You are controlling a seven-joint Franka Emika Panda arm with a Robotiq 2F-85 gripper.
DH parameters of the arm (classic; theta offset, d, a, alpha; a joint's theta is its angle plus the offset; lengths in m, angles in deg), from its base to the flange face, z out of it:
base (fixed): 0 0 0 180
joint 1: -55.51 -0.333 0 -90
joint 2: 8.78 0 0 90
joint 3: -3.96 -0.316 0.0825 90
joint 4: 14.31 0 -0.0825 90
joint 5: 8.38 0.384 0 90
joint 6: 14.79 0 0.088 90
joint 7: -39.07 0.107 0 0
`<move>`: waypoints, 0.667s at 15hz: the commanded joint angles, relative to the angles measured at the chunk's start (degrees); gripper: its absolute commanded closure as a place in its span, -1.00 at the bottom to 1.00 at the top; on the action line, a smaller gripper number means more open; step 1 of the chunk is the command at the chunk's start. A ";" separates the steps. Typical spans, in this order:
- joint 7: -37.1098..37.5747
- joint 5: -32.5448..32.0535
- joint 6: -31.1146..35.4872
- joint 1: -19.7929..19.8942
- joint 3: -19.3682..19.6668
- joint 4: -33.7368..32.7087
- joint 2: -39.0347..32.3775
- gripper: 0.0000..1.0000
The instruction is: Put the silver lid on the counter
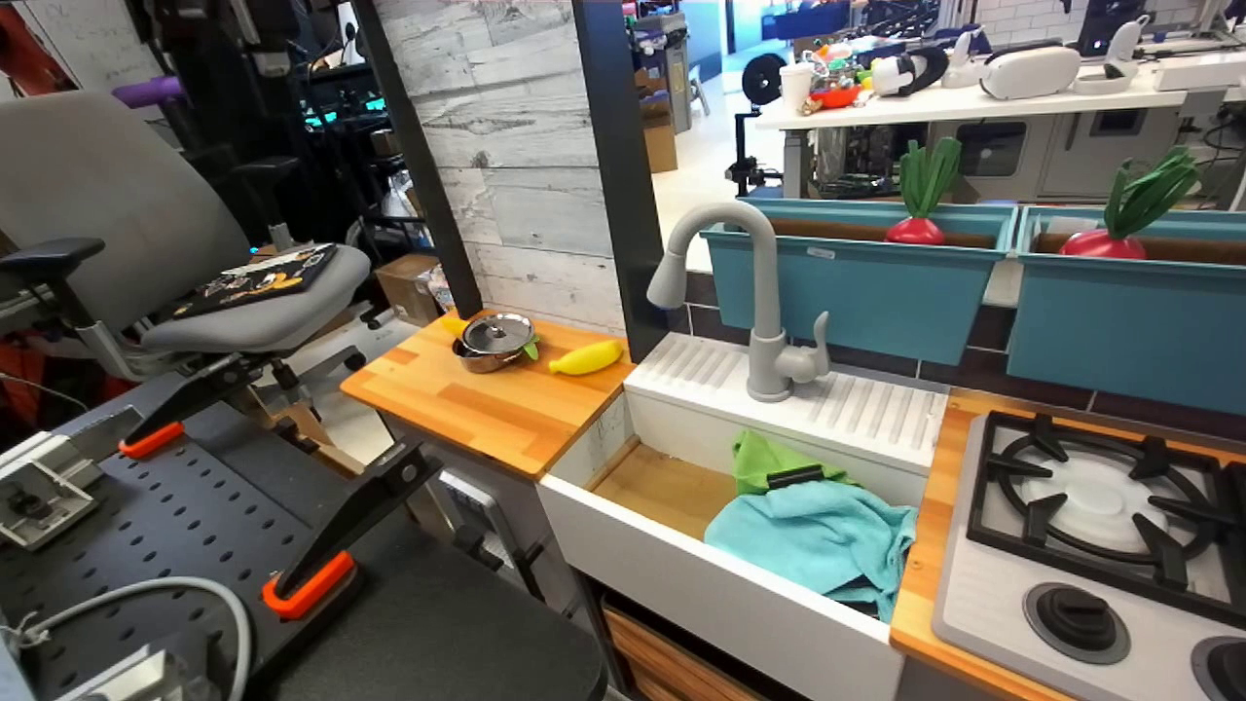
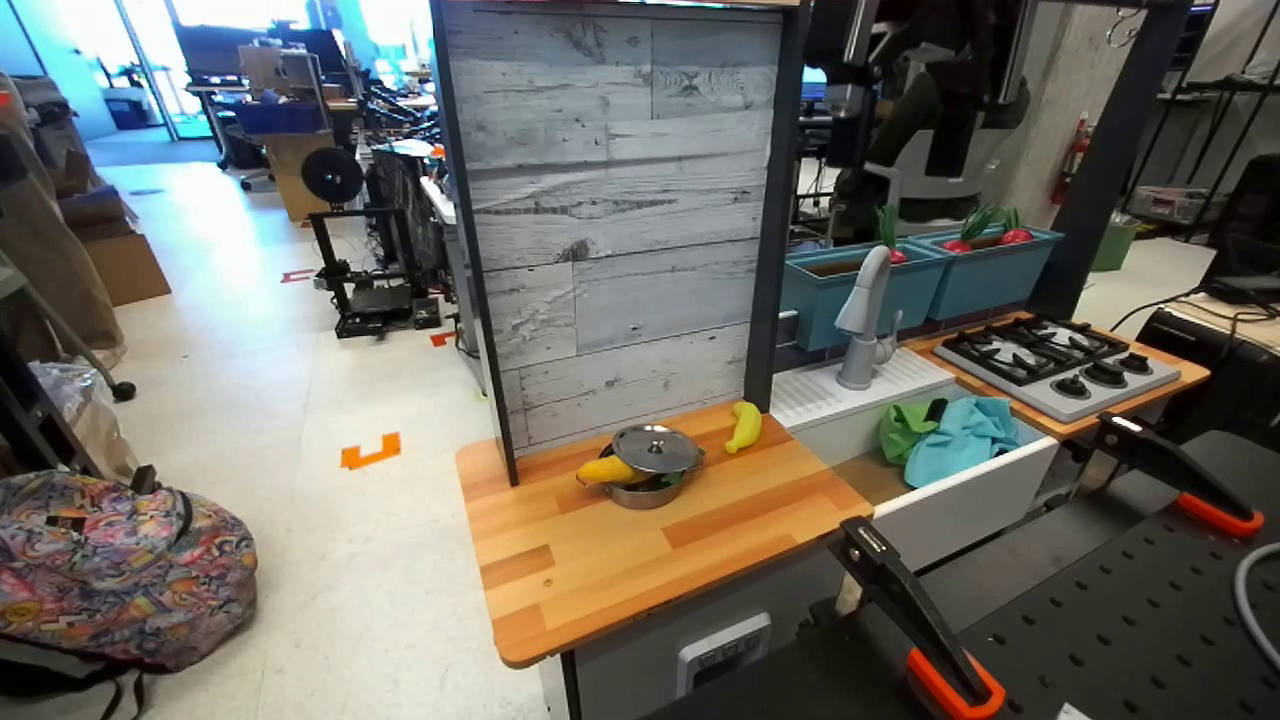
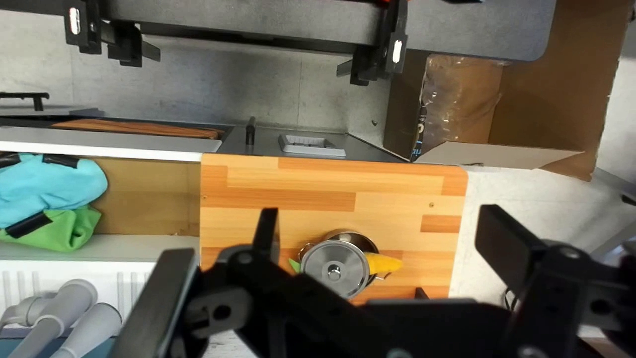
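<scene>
The silver lid (image 1: 498,333) rests tilted on top of a small metal pot (image 1: 482,364) on the wooden counter (image 1: 487,414). The lid (image 2: 655,449), pot (image 2: 645,495) and counter (image 2: 610,560) show in both exterior views. A yellow vegetable with a green end (image 2: 605,470) sticks out of the pot under the lid. In the wrist view my gripper (image 3: 379,219) is open and empty, high above the counter (image 3: 318,179). The lid (image 3: 323,258) lies between the fingers in that view, nearer the left finger, its lower edge partly hidden by the gripper. The exterior views show the gripper near the top.
A yellow banana (image 2: 745,427) lies on the counter by the wall panel (image 2: 620,220). The white sink (image 1: 730,608) beside it holds blue (image 1: 818,531) and green cloths (image 1: 769,458). A grey faucet (image 1: 766,292) rises behind the sink. A stove (image 1: 983,574) stands beyond.
</scene>
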 commanded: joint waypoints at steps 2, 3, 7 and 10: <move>-0.04 0.07 -0.12 0.81 -0.81 -0.35 -0.10 -1.00; -0.04 0.08 -0.12 0.81 -0.81 -0.40 -0.07 -1.00; -1.17 3.33 9.27 1.04 -0.60 -0.08 -4.29 -1.00; -2.18 4.29 17.75 1.11 -0.99 -2.32 -12.03 -1.00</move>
